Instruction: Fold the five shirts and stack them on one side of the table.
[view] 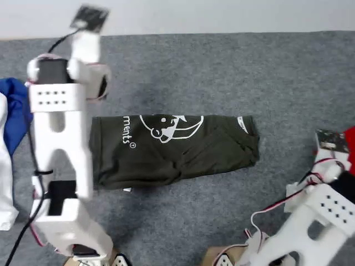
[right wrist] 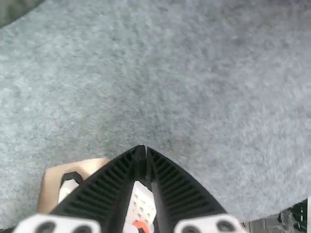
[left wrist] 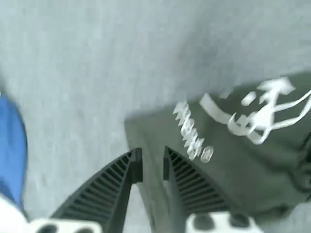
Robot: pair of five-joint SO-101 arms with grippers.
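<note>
The dark green shirt (view: 183, 149) lies mid-worktop (view: 233, 72), its long axis running across between the 2 arms. The left gripper (left wrist: 151, 162), slightly parted and empty, hovers at the shirt's lettered short end. The right gripper (right wrist: 146, 151), clenched on nothing, sits well apart from it.

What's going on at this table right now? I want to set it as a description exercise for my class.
Two robot arms are partway through a shirt-folding job. A dark green shirt lies folded into a rough rectangle in the middle of the grey table. The left gripper, fingers slightly apart, is over that shirt's edge, on the side nearest a blue shirt and a white garment. The right gripper is shut above bare table, holding nothing.
</note>
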